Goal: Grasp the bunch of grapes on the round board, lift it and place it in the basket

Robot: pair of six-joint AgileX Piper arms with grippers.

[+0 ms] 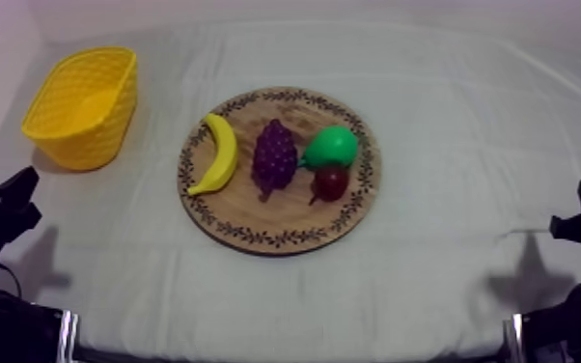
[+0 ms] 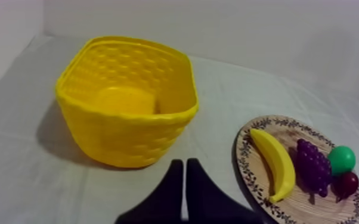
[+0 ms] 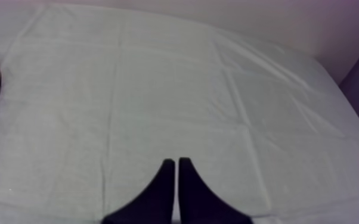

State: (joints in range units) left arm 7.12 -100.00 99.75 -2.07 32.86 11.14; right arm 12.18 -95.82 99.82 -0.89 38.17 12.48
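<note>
The left gripper (image 2: 185, 164), closed narrow and empty, is parked near the basket (image 1: 82, 106) at upper left, likely for a short carry. The right gripper (image 3: 176, 162) is likewise closed over bare worktop (image 3: 176, 89). The grapes (image 1: 275, 157) are found centre-frame on the board (image 1: 256, 227), between banana (image 1: 219, 154) and pear (image 1: 331, 147).

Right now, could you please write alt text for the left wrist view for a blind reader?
My shut left gripper faces the yellow basket on the cloth; beside it the wooden board carries a banana, bunch of grapes, pear and small red fruit.
</note>
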